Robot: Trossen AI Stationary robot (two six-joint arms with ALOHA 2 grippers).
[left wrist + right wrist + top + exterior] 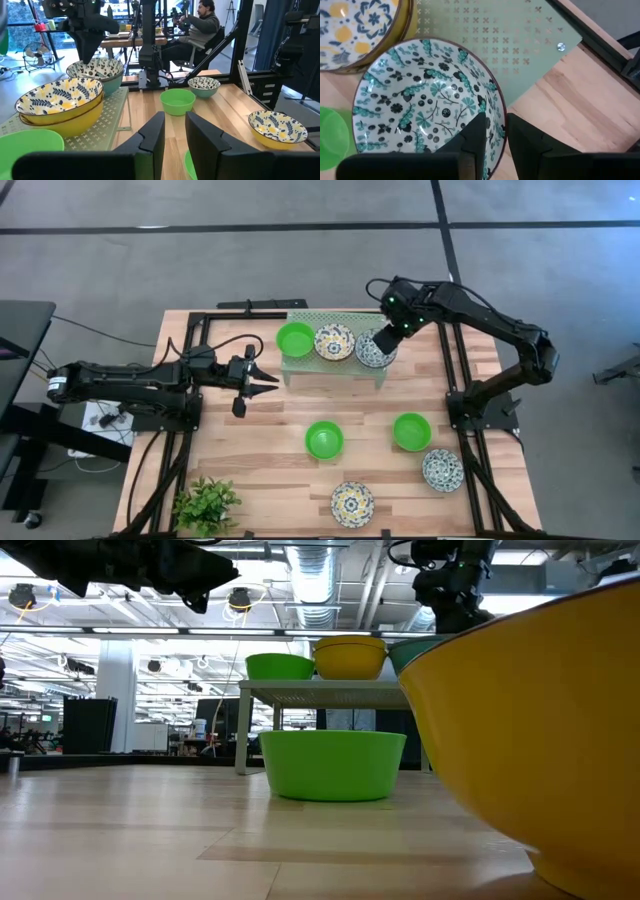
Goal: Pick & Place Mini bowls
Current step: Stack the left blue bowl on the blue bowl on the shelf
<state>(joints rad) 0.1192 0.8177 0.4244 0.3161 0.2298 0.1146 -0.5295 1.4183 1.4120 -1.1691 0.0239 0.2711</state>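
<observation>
The pale green rack at the table's far side carries a green mini bowl and a yellow-blue floral one. My right gripper is partly open at a teal floral bowl at the rack's right end. Two green bowls and two floral bowls rest on the wood nearer me. My left gripper hovers open left of the rack, touching nothing. My right gripper straddles the teal floral bowl's rim, one finger inside the bowl and one outside. The fingers come from above, pointing down. The bowl sits upright at the rack's right end; whether its base rests on the rack, I cannot tell.
A small leafy plant stands at the near left corner. Dark frame rails run along both table sides. In the low view a yellow bowl fills the right foreground. A person sits beyond the table.
</observation>
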